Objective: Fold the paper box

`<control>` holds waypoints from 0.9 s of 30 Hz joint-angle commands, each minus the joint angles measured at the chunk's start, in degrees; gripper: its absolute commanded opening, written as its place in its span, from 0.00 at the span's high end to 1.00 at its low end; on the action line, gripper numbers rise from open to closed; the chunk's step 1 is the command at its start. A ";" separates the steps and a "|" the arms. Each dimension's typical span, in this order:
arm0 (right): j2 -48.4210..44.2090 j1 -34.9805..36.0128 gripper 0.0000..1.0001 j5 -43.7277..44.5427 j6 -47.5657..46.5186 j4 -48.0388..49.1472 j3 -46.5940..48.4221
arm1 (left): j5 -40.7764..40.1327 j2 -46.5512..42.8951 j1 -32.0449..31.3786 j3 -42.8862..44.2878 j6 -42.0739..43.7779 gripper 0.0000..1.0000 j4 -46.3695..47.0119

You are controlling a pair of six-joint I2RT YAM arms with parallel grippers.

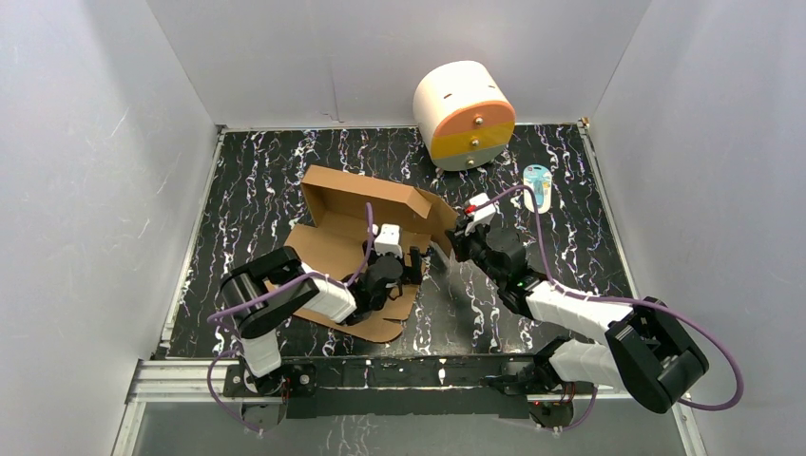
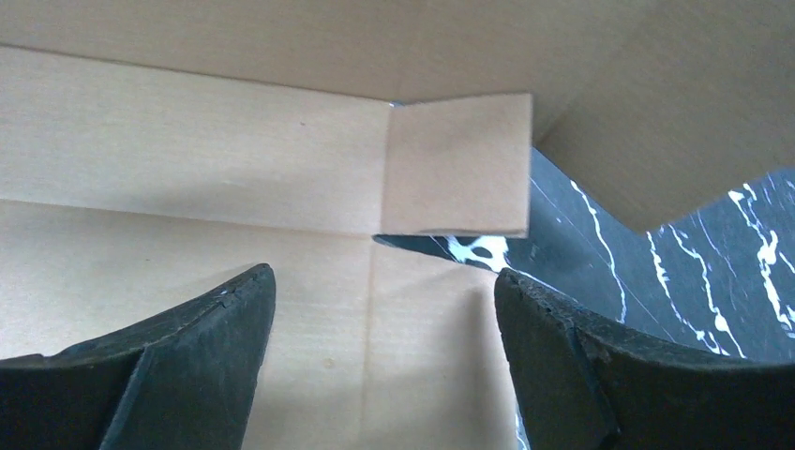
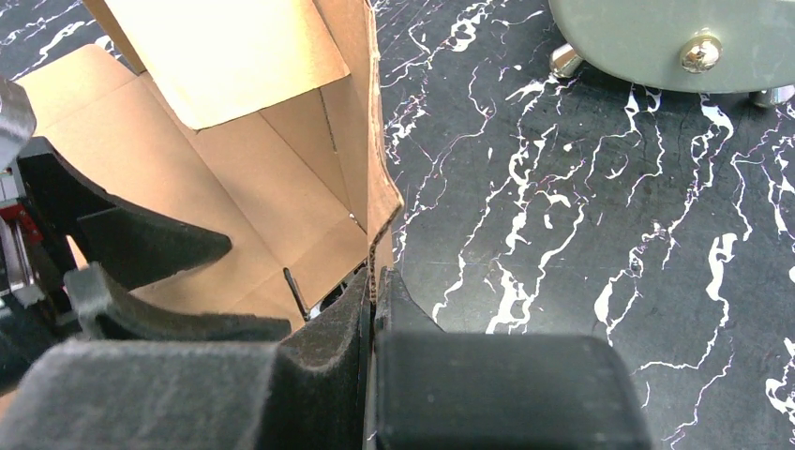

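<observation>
Black tabletop [image 1: 266, 180] with white marble-style veins, boxed in by plain white walls [image 1: 86, 190]. The paper box [image 1: 333, 245], matte brown corrugated cardboard, sits half-formed at frame centre, back wall and flaps up. Right gripper [image 3: 373, 281] is pinched tight on a side wall's edge. Left gripper [image 2: 384, 300] hovers over the floor panel, jaws apart.

Paper box [image 1: 347, 237]: one, brown cardboard.
White cylinder [image 1: 454, 95]: one.
Drawer fronts [image 1: 475, 122] on it: three (orange, yellow, grey).
Blister pack [image 1: 537, 187]: one, small.
Arms: two, left arm [image 1: 285, 296] and right arm [image 1: 580, 313].
Grippers: two, left gripper [image 1: 416, 262] and right gripper [image 1: 453, 240].
Tabletop [image 1: 257, 190]: one, black marbled.
</observation>
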 commanded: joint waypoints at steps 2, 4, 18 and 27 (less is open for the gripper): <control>0.08 0.33 0.94 -0.13 -0.17 5.74 0.13 | 1.74 0.02 -1.37 2.16 5.85 0.14 0.99; 0.15 0.33 0.94 -0.41 -0.38 5.82 0.11 | 1.27 0.64 -1.38 3.26 6.84 0.13 1.38; 0.78 0.27 0.94 -2.08 -2.38 7.77 -1.42 | -9.55 4.62 -1.28 7.94 12.49 0.20 2.77; 0.95 0.32 0.94 -1.75 -3.04 9.17 -2.10 | -12.51 1.56 0.97 4.89 10.43 0.37 2.40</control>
